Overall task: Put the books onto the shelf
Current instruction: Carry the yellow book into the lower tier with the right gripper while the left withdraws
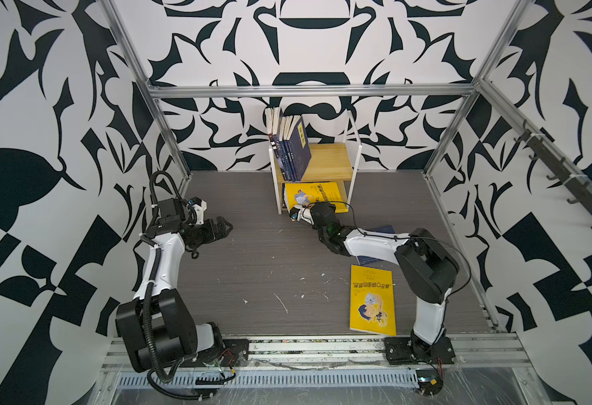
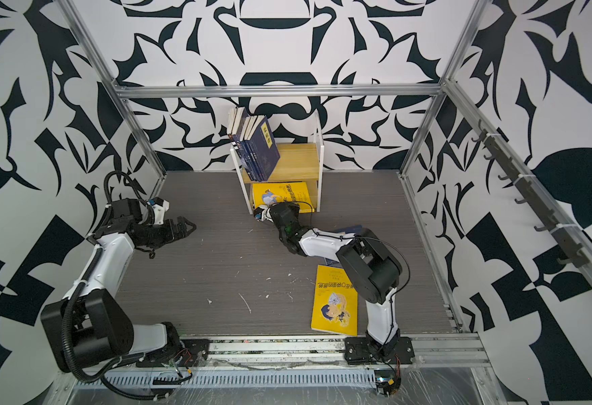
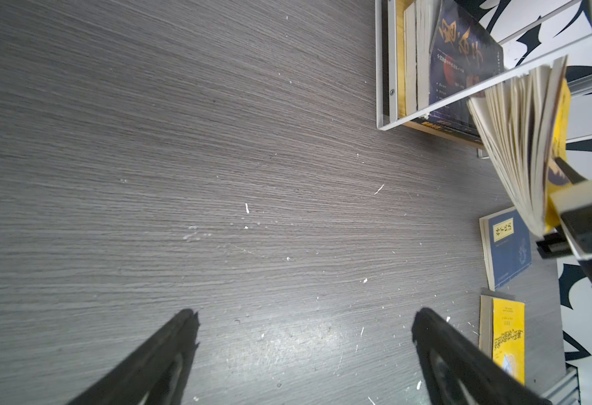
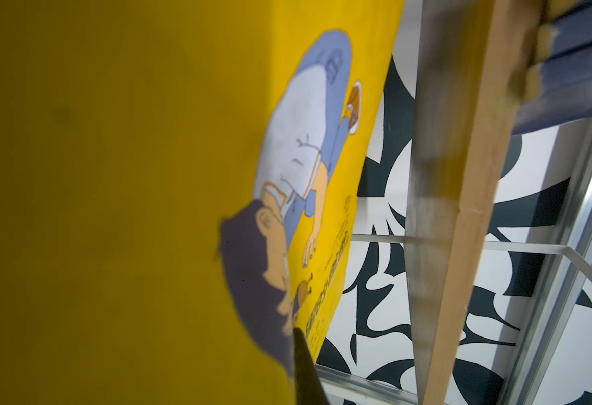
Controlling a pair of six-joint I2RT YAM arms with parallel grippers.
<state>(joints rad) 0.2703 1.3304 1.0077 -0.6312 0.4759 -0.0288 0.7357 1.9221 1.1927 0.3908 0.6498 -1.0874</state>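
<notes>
Black Chinese title characters, apparently 装在口袋里的爸爸, run upside down across the flat yellow book [image 1: 372, 301] lying much nearer the arm bases than the right gripper [image 1: 314, 205]. A similar line, too small to read, crosses the clamped yellow book [image 1: 313, 194] at its fingertips. Above the gripper, the navy book [image 1: 298, 150] bears a yellow title label. Near it, the black-covered book [image 3: 463, 63] shows gold brush characters. Neither is legible
</notes>
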